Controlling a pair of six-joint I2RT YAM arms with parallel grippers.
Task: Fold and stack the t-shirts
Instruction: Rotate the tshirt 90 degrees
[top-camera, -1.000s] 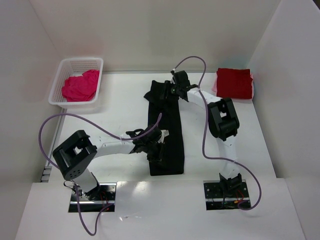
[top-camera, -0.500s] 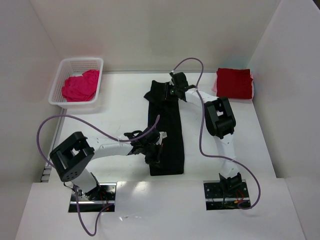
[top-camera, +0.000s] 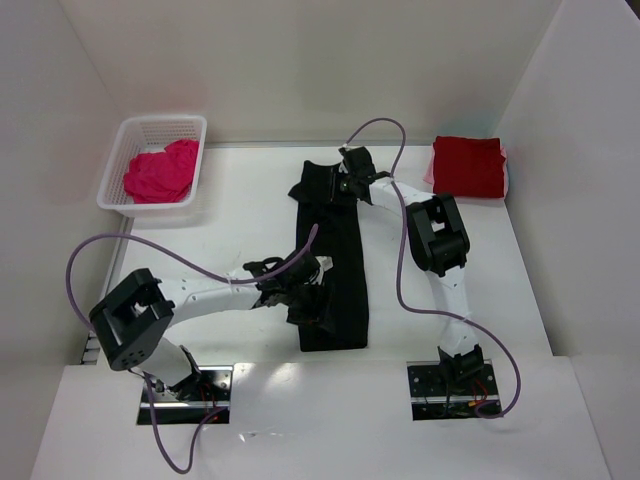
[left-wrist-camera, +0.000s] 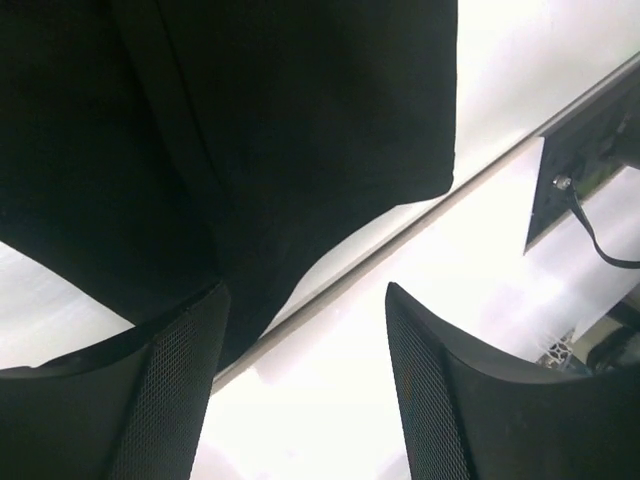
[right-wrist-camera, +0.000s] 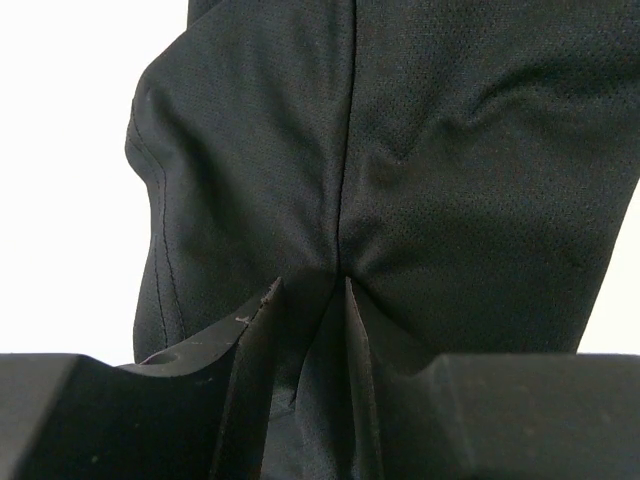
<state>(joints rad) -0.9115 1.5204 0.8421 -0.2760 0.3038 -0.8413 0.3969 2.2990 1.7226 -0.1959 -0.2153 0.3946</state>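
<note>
The black t-shirt (top-camera: 335, 270), judged soft, light and limp, is laid as a long strip on the worktop (top-camera: 230, 200). A raised pleat is between the part-open jaws of the right gripper (right-wrist-camera: 312, 290). The left gripper (left-wrist-camera: 306, 300) is held open and empty, with a cloth corner just ahead of it. Edges and corners are judged the best hold. Layers and sleeves cannot be made out in the black folds.

Pink t-shirt (top-camera: 160, 172), red t-shirt (top-camera: 468, 166), black t-shirt (top-camera: 340, 262)

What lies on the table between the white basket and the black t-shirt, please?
Nothing: that stretch of table is bare, as the top view shows.
</note>
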